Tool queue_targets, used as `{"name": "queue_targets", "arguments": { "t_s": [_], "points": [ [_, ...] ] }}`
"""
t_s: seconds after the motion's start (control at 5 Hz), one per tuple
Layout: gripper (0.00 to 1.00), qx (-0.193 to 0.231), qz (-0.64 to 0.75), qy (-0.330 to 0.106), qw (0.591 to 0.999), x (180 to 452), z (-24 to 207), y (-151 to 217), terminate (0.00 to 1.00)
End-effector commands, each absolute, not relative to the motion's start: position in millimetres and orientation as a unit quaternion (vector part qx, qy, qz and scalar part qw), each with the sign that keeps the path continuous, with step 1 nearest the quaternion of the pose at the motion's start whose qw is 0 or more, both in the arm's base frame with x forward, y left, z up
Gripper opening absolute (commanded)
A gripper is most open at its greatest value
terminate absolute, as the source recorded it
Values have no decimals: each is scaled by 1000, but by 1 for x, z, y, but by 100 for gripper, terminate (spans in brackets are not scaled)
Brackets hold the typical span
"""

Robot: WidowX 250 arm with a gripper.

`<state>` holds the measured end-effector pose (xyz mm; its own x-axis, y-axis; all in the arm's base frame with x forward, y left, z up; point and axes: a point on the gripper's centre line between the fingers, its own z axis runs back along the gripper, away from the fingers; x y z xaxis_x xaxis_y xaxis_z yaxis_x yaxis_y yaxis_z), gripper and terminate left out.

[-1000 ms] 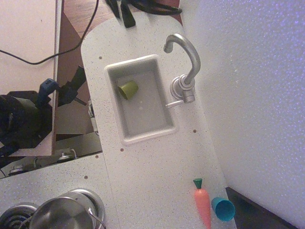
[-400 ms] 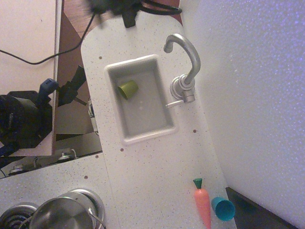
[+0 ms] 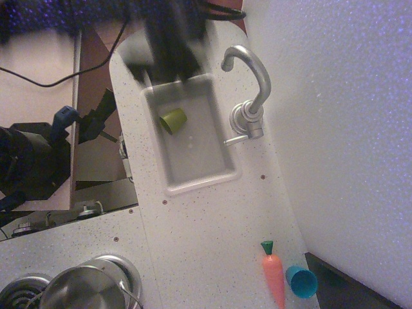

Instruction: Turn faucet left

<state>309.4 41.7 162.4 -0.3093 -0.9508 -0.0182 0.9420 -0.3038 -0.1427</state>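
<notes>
Silver and shiny, the metal gooseneck faucet is seen standing on a speckled white bench, its round base set just beside the right rim of a pale rectangular sink basin. Its arched spout is curved up and over toward the basin's far right corner, and a thin side lever is pointed from the base toward the basin.

A dark, motion-blurred tool is shown at the top of the overhead view, over the far edge of the basin and to the left of the spout, apart from the faucet. Its shape is smeared by blur, so it cannot be told how far its jaws are parted, and nothing can be made out in its hold.

A small olive-green cup is seen lying on its side inside the basin, near the upper left wall. An orange toy carrot with a green top is laid near the bench's lower right edge, and a teal plastic cup is tipped just beside it. A steel pot is partly cut off at the lower left corner. A black cable is trailed across the pale surface at the left.
</notes>
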Motion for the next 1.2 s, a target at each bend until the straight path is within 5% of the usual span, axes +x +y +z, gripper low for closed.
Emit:
{"name": "queue_targets", "arguments": {
  "t_s": [0.0, 0.8, 1.0],
  "points": [
    [100, -29, -824, 57, 562, 323, 164, 26, 0],
    [100, -29, -824, 57, 562, 323, 164, 26, 0],
    [100, -29, -824, 57, 562, 323, 164, 26, 100]
  ]
}}
